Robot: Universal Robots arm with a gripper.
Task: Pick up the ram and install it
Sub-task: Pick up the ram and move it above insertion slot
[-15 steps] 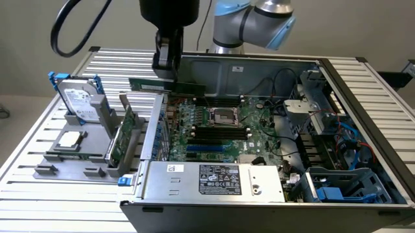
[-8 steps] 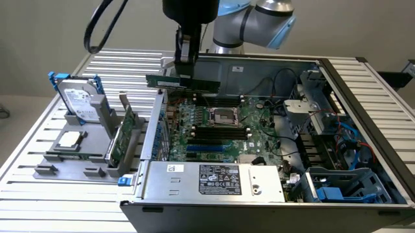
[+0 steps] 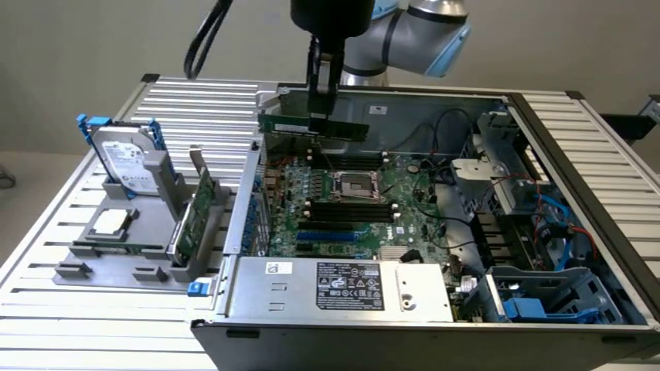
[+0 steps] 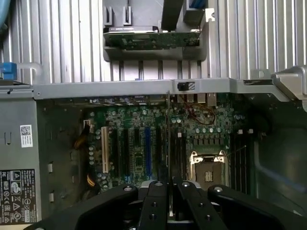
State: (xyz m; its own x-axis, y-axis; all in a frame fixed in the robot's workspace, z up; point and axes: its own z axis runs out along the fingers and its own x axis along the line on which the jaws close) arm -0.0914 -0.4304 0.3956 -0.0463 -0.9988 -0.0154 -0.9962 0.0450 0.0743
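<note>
Ram (image 3: 289, 124), one stick, sits clamped between my jaws, my gripper (image 3: 321, 116) hanging over the one open computer case (image 3: 413, 328). One hard drive (image 3: 129, 166) and one expansion card (image 3: 202, 202) stand in a grey holder (image 3: 103, 270) on the slatted metal table (image 3: 42, 309); the wall (image 3: 83, 39) behind seems beige.

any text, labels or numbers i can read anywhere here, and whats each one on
None reads clearly.
The power supply label: small print, unreadable.
The white sticker beside it: unreadable.
The hard drive label: blurred.
The ram, held by the gripper: no readable print.
</note>
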